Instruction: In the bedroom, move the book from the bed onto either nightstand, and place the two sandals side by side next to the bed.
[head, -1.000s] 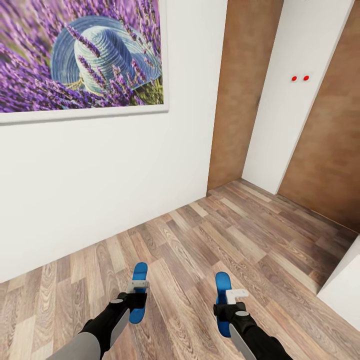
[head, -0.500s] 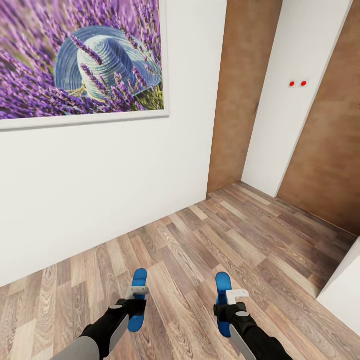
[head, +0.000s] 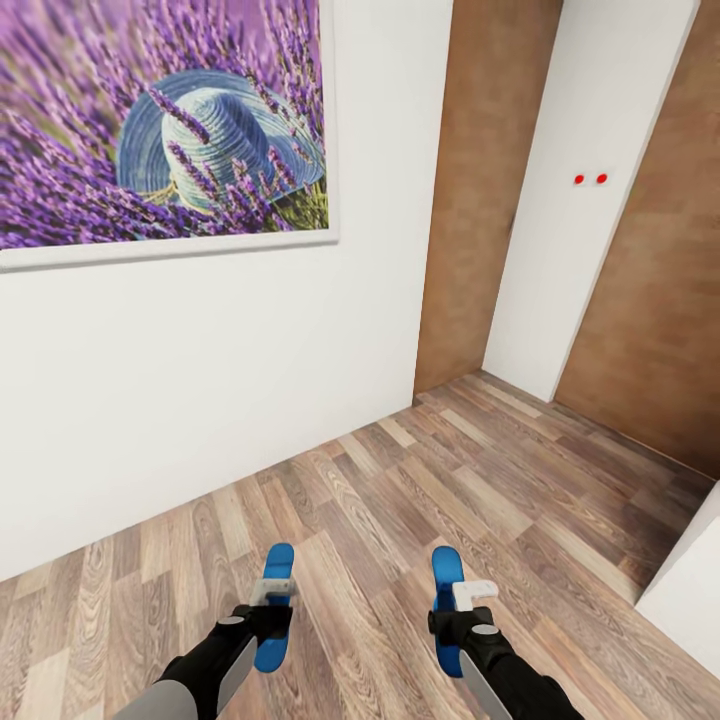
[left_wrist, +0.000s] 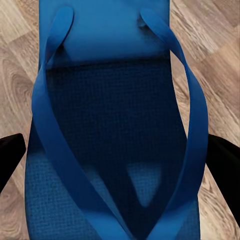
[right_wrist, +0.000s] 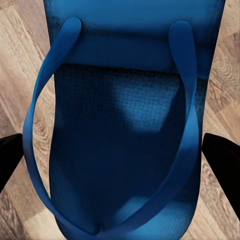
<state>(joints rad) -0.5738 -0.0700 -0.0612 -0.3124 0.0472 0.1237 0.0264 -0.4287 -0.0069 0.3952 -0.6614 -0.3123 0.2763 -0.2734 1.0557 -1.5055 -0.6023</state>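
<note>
A: What is each arm carrying?

B: The left gripper (head: 272, 612) is clamping a blue sandal (head: 275, 606) by its edges, low at the near left over the wood-plank floor (head: 420, 500). The right gripper (head: 452, 612) is gripping a second blue sandal (head: 446, 605) the same way at the near right. Both are pointing away from the robot, roughly parallel and apart.

A: Are the wrist cameras showing the hold?

B: In the left wrist view the left sandal (left_wrist: 117, 130) is sitting strap side toward the camera, with the black fingers (left_wrist: 10, 160) pressing in at both of its sides. In the right wrist view the other sandal (right_wrist: 125, 125) is lying likewise between the dark fingers (right_wrist: 222, 155), floor planks showing past its edges.

A: What is standing around the robot?

B: A white wall (head: 200, 380) is running across the left and far side, bearing a framed lavender picture (head: 160, 125) with a blue hat in it. Farther right, a brown wooden door (head: 480, 190) is standing in the corner, then a white panel with two red dots (head: 589, 179), then another brown door (head: 660, 300). A white block (head: 690, 590) is edging in at the near right.
</note>
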